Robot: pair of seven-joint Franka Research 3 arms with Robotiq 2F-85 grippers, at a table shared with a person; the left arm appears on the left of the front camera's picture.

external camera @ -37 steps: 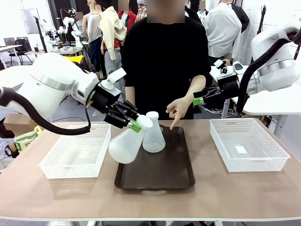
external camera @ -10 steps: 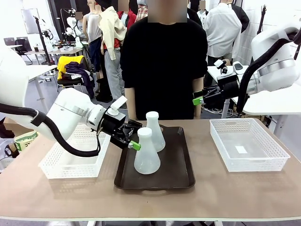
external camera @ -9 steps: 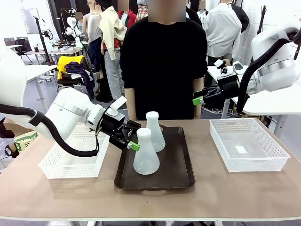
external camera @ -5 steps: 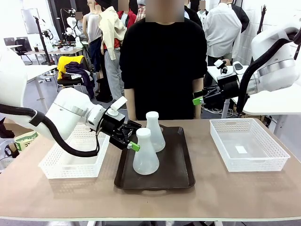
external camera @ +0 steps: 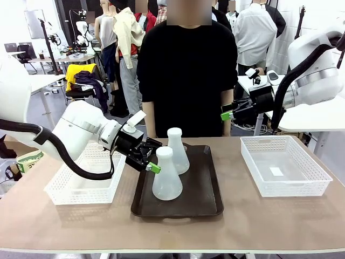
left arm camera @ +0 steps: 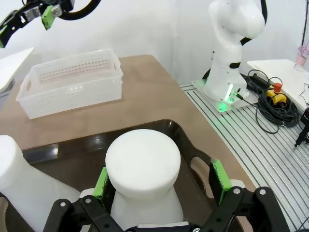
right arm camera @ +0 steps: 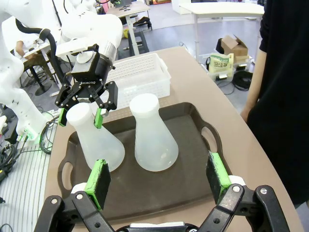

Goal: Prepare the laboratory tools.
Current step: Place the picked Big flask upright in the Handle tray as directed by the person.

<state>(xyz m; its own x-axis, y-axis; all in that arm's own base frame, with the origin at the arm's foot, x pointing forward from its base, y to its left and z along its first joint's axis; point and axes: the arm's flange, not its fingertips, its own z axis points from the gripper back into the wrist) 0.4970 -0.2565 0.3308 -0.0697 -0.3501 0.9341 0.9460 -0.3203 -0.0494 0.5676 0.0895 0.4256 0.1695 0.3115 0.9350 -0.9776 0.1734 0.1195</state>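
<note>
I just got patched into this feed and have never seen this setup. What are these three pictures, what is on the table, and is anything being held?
There are two white robot arms at a table, with a person standing at the far side. The front view looks across the table; the other two views come from cameras on each arm's wrist.

On the table a dark tray stands between two white baskets. Two frosted flasks stand upright on the tray: a near flask and a far flask.

The left gripper has its fingers open on either side of the near flask's neck, with gaps showing, so nothing is gripped. The right gripper hangs open in the air, away from the tray.
</note>
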